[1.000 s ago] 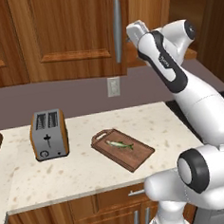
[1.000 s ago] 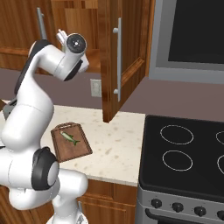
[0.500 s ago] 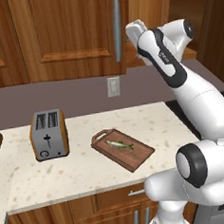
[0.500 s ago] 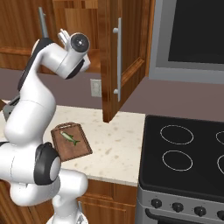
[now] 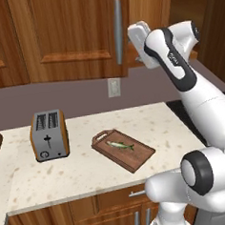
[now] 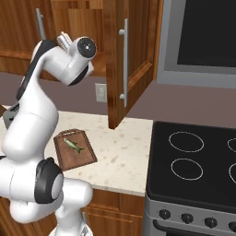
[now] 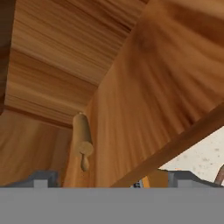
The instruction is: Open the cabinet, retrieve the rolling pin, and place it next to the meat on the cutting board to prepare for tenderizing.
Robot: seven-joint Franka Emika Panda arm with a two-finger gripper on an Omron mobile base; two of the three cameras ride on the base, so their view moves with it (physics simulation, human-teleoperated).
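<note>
Cabinet (image 6: 131, 60) door open; gripper (image 7: 109, 181) spread wide, empty, faces rolling pin (image 7: 82, 139) inside (handle end nearest). Best: straddle pin's thick body before closing.

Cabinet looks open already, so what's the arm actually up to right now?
The right door of the cabinet is swung open, and the arm has lifted its gripper up at the opening. The jaws are open and hold nothing. In the hand view the rolling pin lies inside against the light wood interior, not yet touched. On the counter the meat lies on the cutting board, with the toaster to one side. The pin has yet to be grasped and brought down.
</note>
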